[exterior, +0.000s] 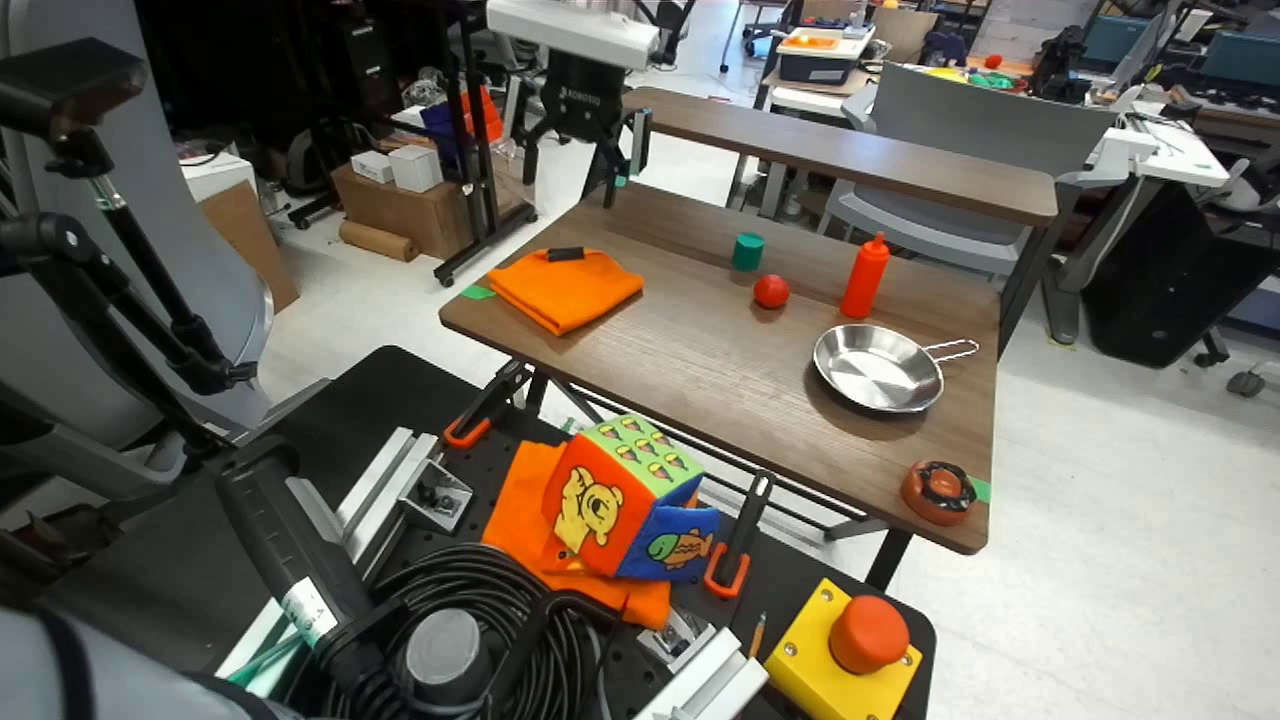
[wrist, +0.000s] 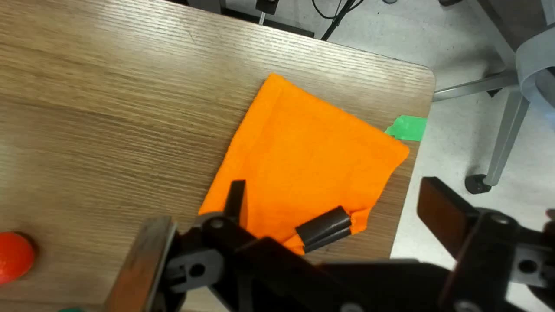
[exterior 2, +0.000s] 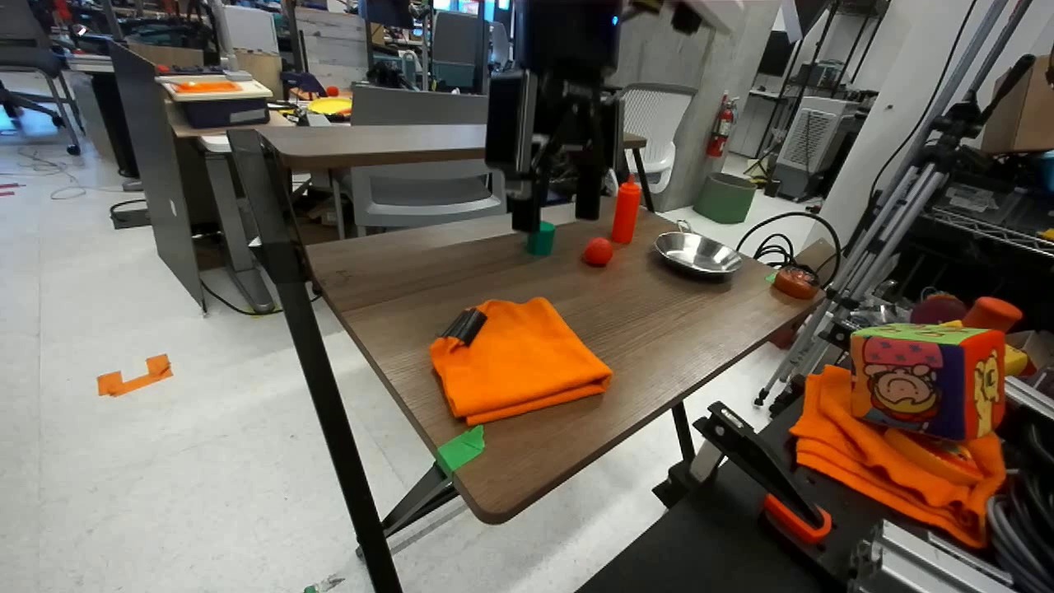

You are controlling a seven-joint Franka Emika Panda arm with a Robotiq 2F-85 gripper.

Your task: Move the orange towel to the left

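The orange towel lies folded flat at one end of the brown table. It also shows in an exterior view near the table corner with green tape. A black strip wraps one edge of the towel. In the wrist view the whole towel is in sight except a part behind the gripper. My gripper is open and empty, its fingers wide apart. In both exterior views the gripper hangs above the table, apart from the towel.
A green cylinder, a red ball, an orange-red bottle, a metal pan and a tape roll stand farther along the table. Beside the table, a black cart holds a soft cube on orange fabric.
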